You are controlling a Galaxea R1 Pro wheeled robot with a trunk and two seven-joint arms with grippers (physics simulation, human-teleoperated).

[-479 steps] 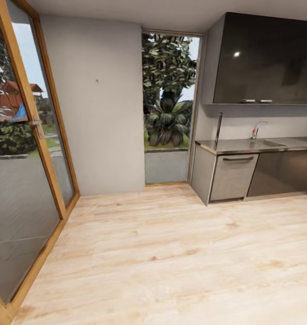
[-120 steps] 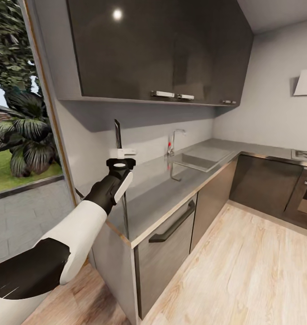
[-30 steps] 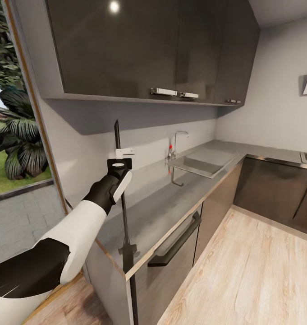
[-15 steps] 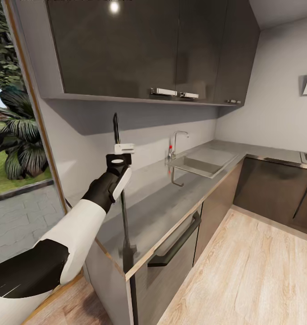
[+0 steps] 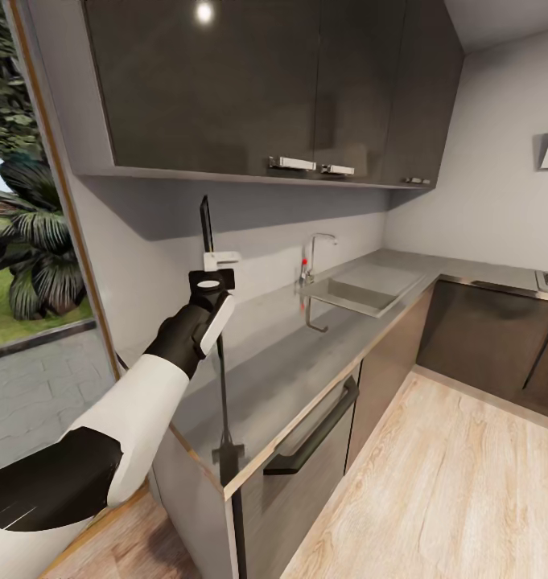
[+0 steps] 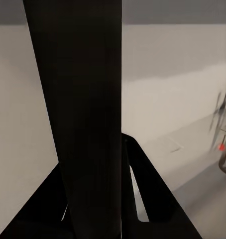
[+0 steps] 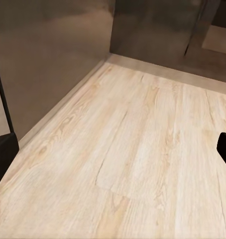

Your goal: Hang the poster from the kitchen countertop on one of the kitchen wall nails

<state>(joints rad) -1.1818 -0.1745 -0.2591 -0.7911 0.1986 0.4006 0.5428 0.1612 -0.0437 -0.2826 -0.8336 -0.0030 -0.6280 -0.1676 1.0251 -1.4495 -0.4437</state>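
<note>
Left gripper (image 5: 215,270) pinches the edge-on poster (image 5: 207,229) above the steel kitchen countertop (image 5: 322,338), pale wood floor (image 5: 434,482) beyond.

- The poster (image 5: 207,225) stands upright and edge-on, a thin dark strip, gripped in the left hand (image 5: 213,269) above the surface's near end.
- In the left wrist view the poster (image 6: 78,114) is a broad dark band.
- The steel surface (image 5: 306,338) runs along the wall and turns at the corner.

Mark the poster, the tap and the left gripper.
poster (image 5: 207,229), head view, thin black edge above the gripper.
tap (image 5: 316,245), head view, chrome neck beside the sink.
left gripper (image 5: 212,269), head view, between the fingertips, against the poster's edge.
</note>
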